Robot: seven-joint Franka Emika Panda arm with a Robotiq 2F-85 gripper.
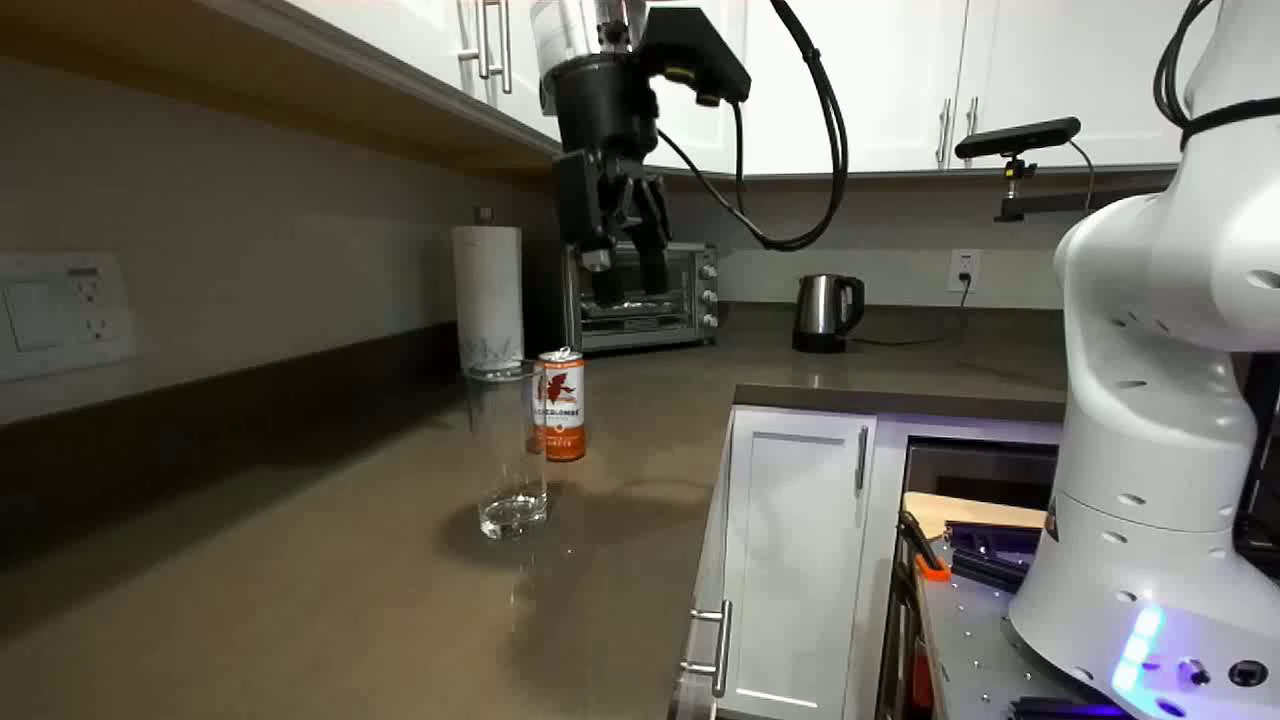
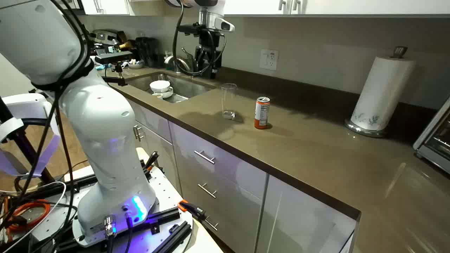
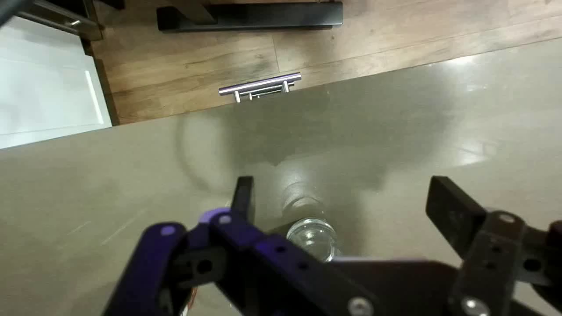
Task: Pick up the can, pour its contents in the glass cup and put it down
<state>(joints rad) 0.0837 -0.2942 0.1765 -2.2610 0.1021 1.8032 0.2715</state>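
Gripper (image 3: 341, 197) hangs high above the counter (image 1: 300, 600), pointing down; fingers (image 3: 454, 213) spread wide apart, holding nothing — height likely chosen to clear the rims below; can (image 2: 261, 113) stands upright on the counter near the glass cup (image 2: 229, 101), a gap between them in an exterior view; placing probably keeps the carry short yet leaves room for a finger; tab (image 1: 565, 350) looks raised, presumably so the can pours; glass cup stands upright, apparently to catch the pour unheld — whether its base holds liquid, cannot tell; judged stage: before the grasp.
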